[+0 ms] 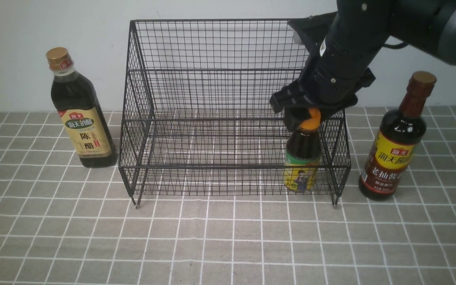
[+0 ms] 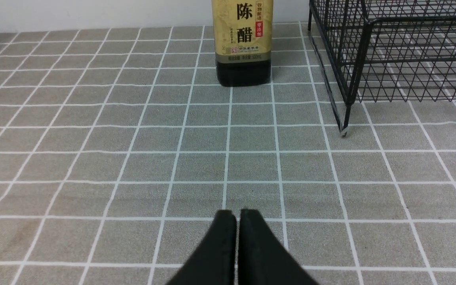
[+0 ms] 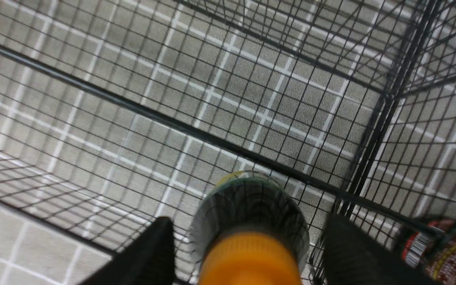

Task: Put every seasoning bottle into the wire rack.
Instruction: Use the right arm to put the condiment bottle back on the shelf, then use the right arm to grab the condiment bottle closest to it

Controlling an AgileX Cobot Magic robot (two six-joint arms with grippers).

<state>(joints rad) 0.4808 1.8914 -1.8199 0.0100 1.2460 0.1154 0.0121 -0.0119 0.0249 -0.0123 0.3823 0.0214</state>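
The short seasoning bottle (image 1: 302,166) with the orange cap stands upright inside the wire rack (image 1: 228,167), on its lower shelf at the right end. My right gripper (image 1: 308,120) hangs over its cap, open. In the right wrist view its fingers (image 3: 152,253) flank the bottle (image 3: 249,213) with a gap on each side. The gold-capped bottle (image 1: 81,118) stands left of the rack, the brown-capped bottle (image 1: 396,150) right of it, both on the tiled tabletop. My left gripper (image 2: 236,215) is shut and empty, low over the tiles, facing the gold-capped bottle (image 2: 243,43).
A white wall runs close behind the rack and bottles. The rack's corner leg (image 2: 344,126) stands to one side of the left gripper's view. The brown-capped bottle (image 3: 449,253) shows just outside the mesh beside the right gripper. Tiled tabletop stretches in front of the rack.
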